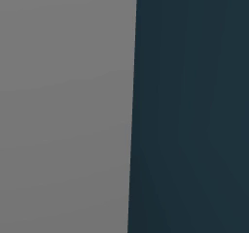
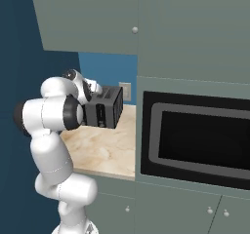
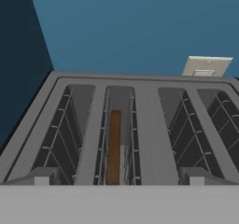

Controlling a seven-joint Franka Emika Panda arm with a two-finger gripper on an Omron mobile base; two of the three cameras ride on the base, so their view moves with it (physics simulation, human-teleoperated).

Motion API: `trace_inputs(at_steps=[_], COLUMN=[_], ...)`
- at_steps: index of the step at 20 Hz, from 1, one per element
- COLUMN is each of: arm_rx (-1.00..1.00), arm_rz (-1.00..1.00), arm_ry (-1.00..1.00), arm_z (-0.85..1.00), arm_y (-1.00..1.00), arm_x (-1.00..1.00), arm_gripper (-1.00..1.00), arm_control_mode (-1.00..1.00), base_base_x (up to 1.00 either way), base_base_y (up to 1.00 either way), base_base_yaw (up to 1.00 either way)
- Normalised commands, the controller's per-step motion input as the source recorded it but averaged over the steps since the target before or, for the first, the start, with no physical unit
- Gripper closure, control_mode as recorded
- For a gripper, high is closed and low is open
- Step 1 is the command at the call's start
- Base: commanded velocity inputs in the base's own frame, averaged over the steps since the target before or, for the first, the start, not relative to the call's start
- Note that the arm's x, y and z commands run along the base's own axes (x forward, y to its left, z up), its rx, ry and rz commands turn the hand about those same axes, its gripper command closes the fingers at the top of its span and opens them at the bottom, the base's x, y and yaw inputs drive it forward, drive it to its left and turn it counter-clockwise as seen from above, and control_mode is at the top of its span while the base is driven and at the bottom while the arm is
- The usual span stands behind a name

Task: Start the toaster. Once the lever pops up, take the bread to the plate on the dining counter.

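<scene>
My hand looks down at a slant onto the toaster [image 3: 135, 125], and its fingers are spread wide with nothing between them. Going left to right across the top of the toaster in the hand view: the first slot has only its wire guides, the second slot holds the bread [image 3: 114, 146], a thin brown slice standing on edge and sunk between the wires, and the two slots further right carry nothing but wire guides. The bread lies just below and a little to the left of the middle of my hand's view, close under the hand but not touched by it. Behind the toaster runs a blue wall, and on it, up to the right, sits a pale wall outlet [image 3: 205, 66].

The right base view gives what the hand view cannot: my white arm [image 2: 51, 130] on the left, folded and reaching toward the dark toaster [image 2: 105, 107], which stands at the back of a beige marbled worktop [image 2: 105, 152] against the blue wall, with the outlet [image 2: 125, 90] just to its right. Further right a dark built-in oven [image 2: 195, 140] sits in a tall grey-green cabinet, and upper cabinets [image 2: 88, 18] hang above the worktop. From here the arm covers my hand, and the bread cannot be made out.

The left base view gives a flat grey surface on the left and a dark blue one on the right
</scene>
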Motion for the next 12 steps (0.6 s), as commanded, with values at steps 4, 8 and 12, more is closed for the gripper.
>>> trace_inputs(at_steps=[4, 8, 12], arm_rx=[0.00, 0.00, 0.00], arm_rz=[0.00, 0.00, 0.00], arm_ry=[0.00, 0.00, 0.00], arm_z=[-0.03, -0.01, -0.05], arm_y=[0.02, 0.03, 0.00], arm_x=[0.00, 0.00, 0.02], arm_gripper=[-1.00, -1.00, -1.00], arm_control_mode=[-1.00, -1.00, -1.00], base_base_x=[0.00, 0.00, 0.00], base_base_y=[0.00, 0.00, 0.00], base_base_yaw=[0.00, 0.00, 0.00])
